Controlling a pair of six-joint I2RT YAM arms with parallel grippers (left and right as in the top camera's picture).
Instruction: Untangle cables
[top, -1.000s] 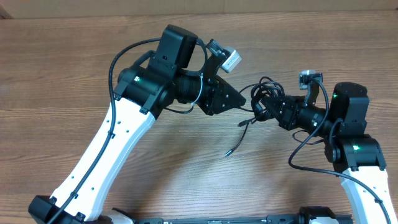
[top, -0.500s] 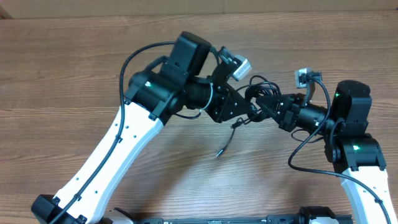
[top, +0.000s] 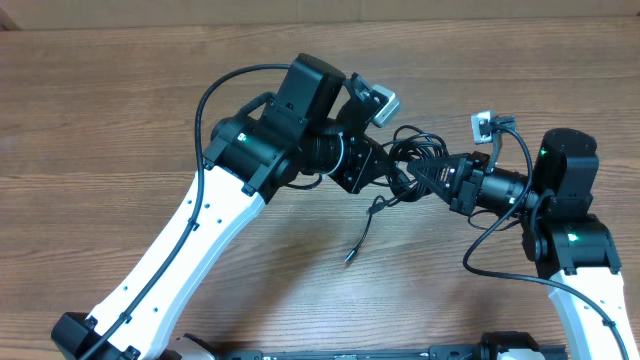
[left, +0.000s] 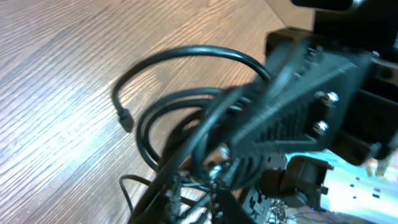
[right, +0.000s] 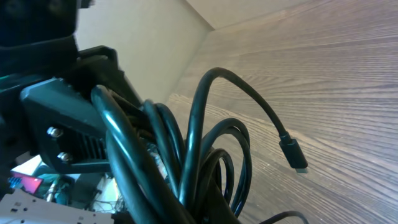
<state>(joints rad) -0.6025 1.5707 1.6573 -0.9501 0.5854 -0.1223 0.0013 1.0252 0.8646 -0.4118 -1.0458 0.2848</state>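
Observation:
The cables (top: 420, 148) are a small clump of thin black loops held up between my two grippers. My left gripper (top: 392, 178) presses into the clump from the left, its jaws nearly together with strands (left: 186, 106) crossing them. My right gripper (top: 426, 180) is shut on the clump from the right. One loose cord hangs down to a plug end (top: 350, 258) above the wood. In the left wrist view a plug (left: 126, 118) curls out to the left. Loops (right: 205, 124) and a plug (right: 292, 155) rise in front of my right gripper (right: 205, 211).
The wooden table (top: 120, 100) stretches out on all sides. Its back edge (top: 300, 15) meets a pale wall. Both arm bases stand at the near edge. The thick arm cable (top: 215, 95) arcs over the left arm.
My left gripper has turned a little in place at the clump beside the right gripper. The hanging cord end has drifted left. The right gripper has barely moved.

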